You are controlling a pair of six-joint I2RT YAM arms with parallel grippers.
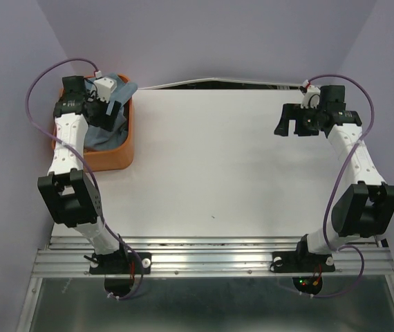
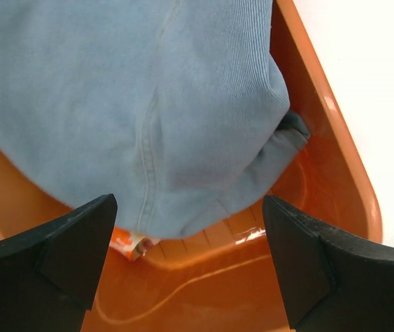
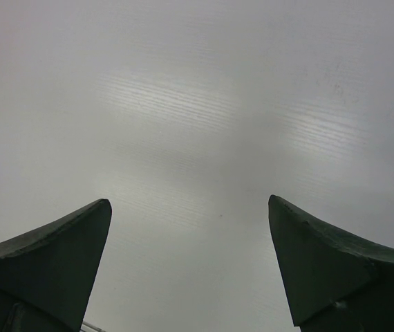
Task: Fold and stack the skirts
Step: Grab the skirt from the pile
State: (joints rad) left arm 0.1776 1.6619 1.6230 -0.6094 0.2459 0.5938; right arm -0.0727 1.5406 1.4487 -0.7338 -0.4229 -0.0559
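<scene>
The light blue denim skirt [image 1: 110, 128] lies bunched in the orange basket [image 1: 114, 160] at the table's far left. In the left wrist view the denim skirt [image 2: 148, 104] fills the basket [image 2: 321, 131], and a small corner of the white floral skirt [image 2: 129, 243] peeks out under it. My left gripper [image 1: 107, 114] hangs over the basket, open and empty, its jaws wide just above the cloth [image 2: 186, 249]. My right gripper [image 1: 292, 124] is open and empty above the bare white table at the far right [image 3: 190, 228].
The white table [image 1: 211, 159] spreads between the two arms. The basket sits against the left wall. A metal rail [image 1: 211, 252] runs along the near edge by the arm bases.
</scene>
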